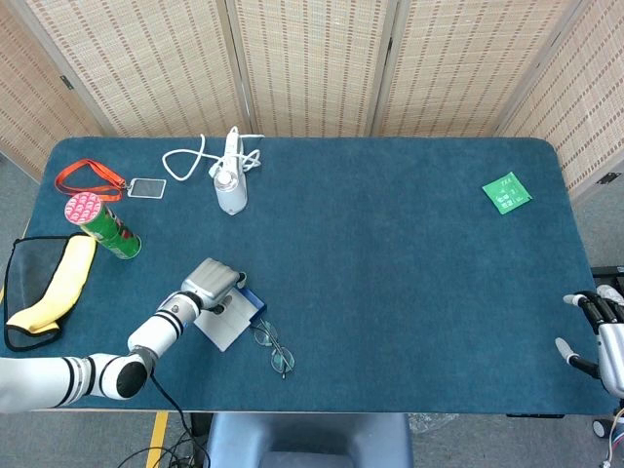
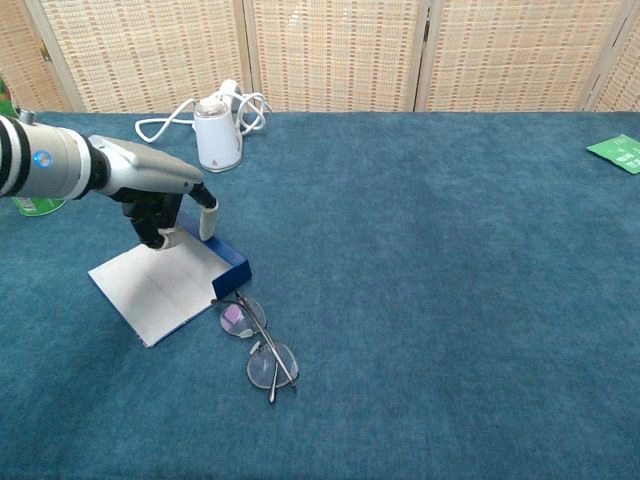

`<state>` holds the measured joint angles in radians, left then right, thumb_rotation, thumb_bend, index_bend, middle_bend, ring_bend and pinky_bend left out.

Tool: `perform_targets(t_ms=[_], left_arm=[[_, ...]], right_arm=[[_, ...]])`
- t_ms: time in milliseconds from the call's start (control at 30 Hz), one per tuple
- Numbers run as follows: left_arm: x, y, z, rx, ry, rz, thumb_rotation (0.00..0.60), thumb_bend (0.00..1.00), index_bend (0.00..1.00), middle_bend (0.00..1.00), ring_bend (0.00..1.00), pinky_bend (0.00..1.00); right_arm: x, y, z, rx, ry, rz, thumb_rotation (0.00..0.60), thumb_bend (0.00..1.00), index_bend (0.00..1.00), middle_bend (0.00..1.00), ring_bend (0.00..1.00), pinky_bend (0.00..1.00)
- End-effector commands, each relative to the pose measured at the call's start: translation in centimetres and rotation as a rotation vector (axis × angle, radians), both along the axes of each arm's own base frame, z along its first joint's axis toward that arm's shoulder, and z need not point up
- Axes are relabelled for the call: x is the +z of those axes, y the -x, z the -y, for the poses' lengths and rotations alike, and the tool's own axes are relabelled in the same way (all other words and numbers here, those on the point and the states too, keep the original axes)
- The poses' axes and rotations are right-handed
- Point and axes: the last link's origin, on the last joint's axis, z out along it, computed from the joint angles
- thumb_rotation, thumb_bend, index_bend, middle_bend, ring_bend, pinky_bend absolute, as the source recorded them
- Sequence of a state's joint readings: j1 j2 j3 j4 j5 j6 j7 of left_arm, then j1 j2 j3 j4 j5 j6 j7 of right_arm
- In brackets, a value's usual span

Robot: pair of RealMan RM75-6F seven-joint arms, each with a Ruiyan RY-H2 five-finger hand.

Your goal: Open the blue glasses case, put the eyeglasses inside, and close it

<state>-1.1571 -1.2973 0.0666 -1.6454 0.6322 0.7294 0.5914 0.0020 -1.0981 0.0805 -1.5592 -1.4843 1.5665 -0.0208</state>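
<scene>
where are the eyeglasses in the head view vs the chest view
Head view: the eyeglasses lie low and left of centre, near the table's front edge.
Chest view: they lie lower left of centre.
Shared landmark: the blue glasses case, right beside them in both.

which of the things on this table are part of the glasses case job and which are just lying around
Part of the job: blue glasses case, eyeglasses, left hand on the case.

Lying about: white handheld appliance with cord, green can, orange lanyard with badge, green packet, yellow and black pouch.
</scene>
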Motion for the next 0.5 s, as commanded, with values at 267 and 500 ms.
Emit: perform_targets(t_ms=[267,500], left_arm=[[0.2,2.1,0.8,-0.099,-0.051,0.065,0.600,0.42,0.21,0.97,0.89,0.97],[-2.6,2.0,0.0,-0.158,-0.031,0.054,0.600,0.29,0.24,0.97,0.89,0.97]], right_arm=[[-0.1,-0.3,0.1,0.010,-0.006,-0.002,0.600,0.21,0.27,0.27,0.32,0.30],[-0.2,-0.4,0.0,0.006,-0.010,-0.007,0.600,0.21,0.27,0.27,0.32,0.30]])
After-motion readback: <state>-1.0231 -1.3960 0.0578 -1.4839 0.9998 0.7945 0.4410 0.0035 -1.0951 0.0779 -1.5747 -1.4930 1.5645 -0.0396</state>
